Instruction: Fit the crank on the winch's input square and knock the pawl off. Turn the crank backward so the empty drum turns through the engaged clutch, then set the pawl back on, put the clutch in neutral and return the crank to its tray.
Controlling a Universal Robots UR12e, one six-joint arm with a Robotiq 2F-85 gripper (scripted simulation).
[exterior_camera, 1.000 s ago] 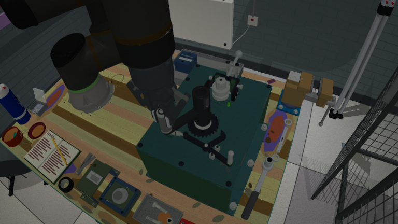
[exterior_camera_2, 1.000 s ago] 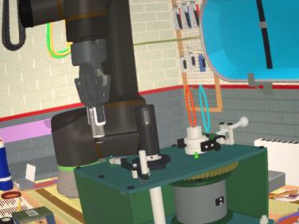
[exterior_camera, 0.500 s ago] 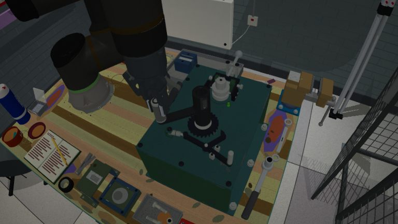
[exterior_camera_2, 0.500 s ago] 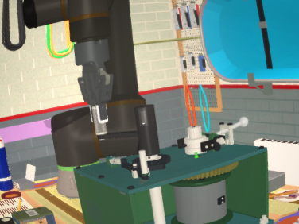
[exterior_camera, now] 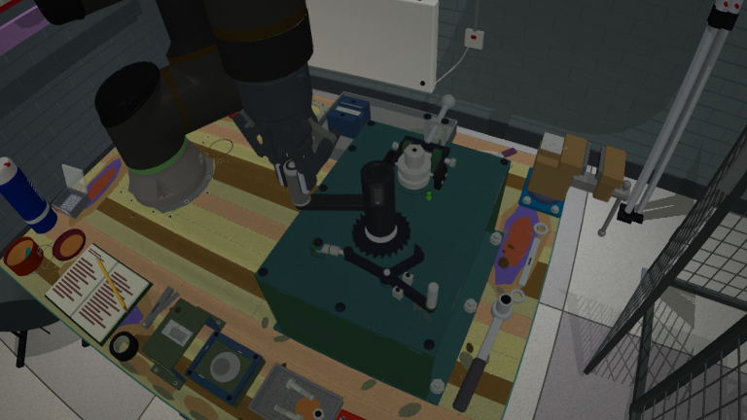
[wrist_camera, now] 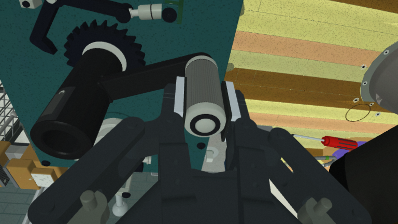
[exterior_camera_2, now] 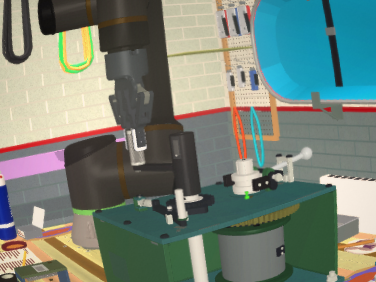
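My gripper [wrist_camera: 205, 97] grips the crank's grey ribbed handle [exterior_camera: 296, 184], at the left edge of the green winch box [exterior_camera: 386, 245]. The crank's black arm [exterior_camera: 334, 200] runs from the handle to its tall black socket [exterior_camera: 377, 198]. The socket stands on the shaft above the dark ratchet wheel [exterior_camera: 380, 241]. The black pawl [exterior_camera: 384, 266] lies by the ratchet, and its tip looks clear of the teeth in the wrist camera. The white clutch hub [exterior_camera: 416, 166] and its ball-topped lever [exterior_camera: 442, 112] stand at the far side of the box. The grey drum [exterior_camera_2: 255, 250] sits under the top plate.
A grey tray [exterior_camera: 295, 399] with bolts lies at the near table edge. A ratchet wrench [exterior_camera: 483, 350] lies right of the box. A vise [exterior_camera: 574, 167] stands at the far right. A notebook [exterior_camera: 96, 292], tape rolls and a spray can [exterior_camera: 23, 196] lie left. A red screwdriver [wrist_camera: 334, 142] lies behind me.
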